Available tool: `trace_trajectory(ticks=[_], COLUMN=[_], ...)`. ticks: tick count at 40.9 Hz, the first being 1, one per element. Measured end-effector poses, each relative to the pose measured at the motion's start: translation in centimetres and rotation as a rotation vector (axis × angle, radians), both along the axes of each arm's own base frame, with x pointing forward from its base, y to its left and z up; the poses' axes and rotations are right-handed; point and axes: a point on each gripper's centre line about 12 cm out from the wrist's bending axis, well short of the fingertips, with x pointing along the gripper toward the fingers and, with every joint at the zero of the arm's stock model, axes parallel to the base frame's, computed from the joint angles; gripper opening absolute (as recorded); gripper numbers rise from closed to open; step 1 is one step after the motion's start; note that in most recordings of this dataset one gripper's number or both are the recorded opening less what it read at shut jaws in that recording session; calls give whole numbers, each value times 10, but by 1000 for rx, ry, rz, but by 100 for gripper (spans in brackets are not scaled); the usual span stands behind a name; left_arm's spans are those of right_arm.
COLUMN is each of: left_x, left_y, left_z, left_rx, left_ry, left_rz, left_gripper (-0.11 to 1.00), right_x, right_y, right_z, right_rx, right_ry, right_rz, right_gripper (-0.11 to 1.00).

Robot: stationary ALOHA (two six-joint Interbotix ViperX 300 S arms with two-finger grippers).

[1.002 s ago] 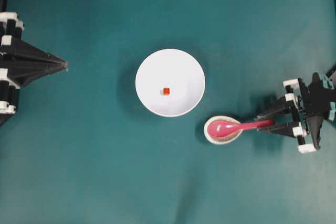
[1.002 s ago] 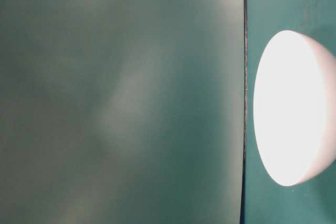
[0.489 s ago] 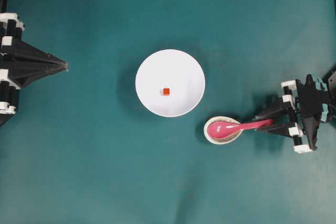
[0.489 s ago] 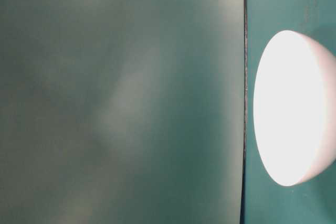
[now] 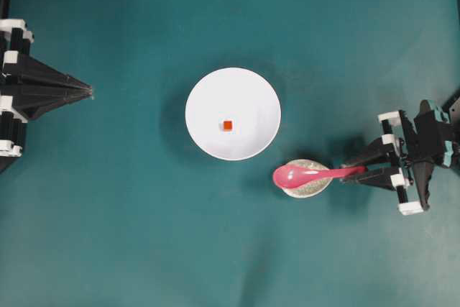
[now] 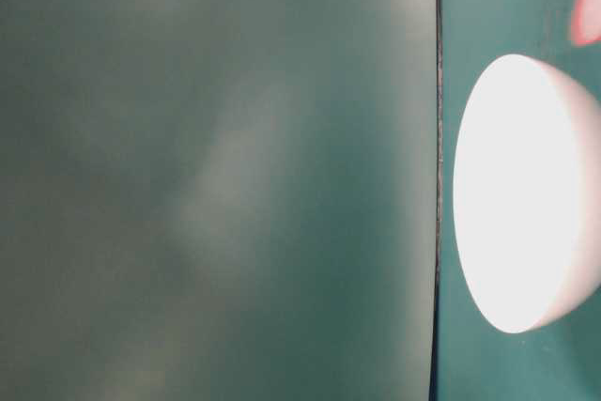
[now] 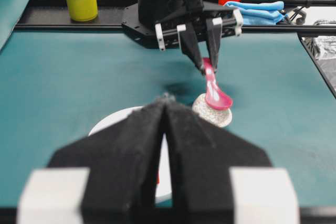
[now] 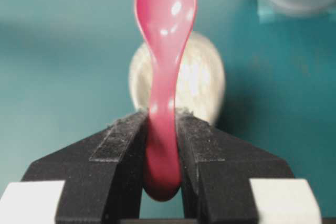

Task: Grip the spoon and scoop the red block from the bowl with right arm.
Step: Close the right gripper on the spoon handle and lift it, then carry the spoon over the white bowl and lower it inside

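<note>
On the desk (image 5: 144,249) I read no writing anywhere; I count one bowl (image 5: 233,113) holding one red block (image 5: 227,125), partly hidden behind my left gripper (image 7: 165,100), whose tips meet. My right gripper (image 5: 348,172) clamps the one spoon (image 5: 305,174) above the beige dish (image 5: 307,185); table-level, it is a blurred sliver.

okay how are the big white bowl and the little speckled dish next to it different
The white bowl is round, plain and far wider; the speckled dish is small, egg-shaped and crackle-patterned beige. The bowl holds the red block; the dish holds nothing, with the pink spoon above it, clamped in the right gripper. Both sit upright on the table.
</note>
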Motion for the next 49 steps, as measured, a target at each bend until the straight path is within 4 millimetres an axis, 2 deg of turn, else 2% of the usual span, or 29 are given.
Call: trace_trajectory(ticks=[4,9,15,19,23,29,38,49], left_x=[-1,-3,-4,-5,-5,-6,-9,-12], left_y=[0,0,0,0,0,0,0,0], left_z=[1,2,3,3,3,4,7,8], left_rx=[0,2,12,19,22,22,22,28], left_ry=[-2,2,9,9,9,6,-9,8], left_rz=[0,0,1,0,1,0,2,1], left_gripper=[1,1,1,1,1,1,1,1], right_x=[14,37,67,78,85,105,138,157], right_y=[-7,-18,-44,-60,-65,-65,-67,-70], right_z=[19,48,89,103,101,92,91,93], right_rx=[37,88,136,128,92,71,54,53], right_ry=[-8,65,247,444,617,781,824,874], right_rz=[-46,-99,-170,-182,-163,-136,-119,-110], right_gripper=[22,22,22,22,22,22,22,22])
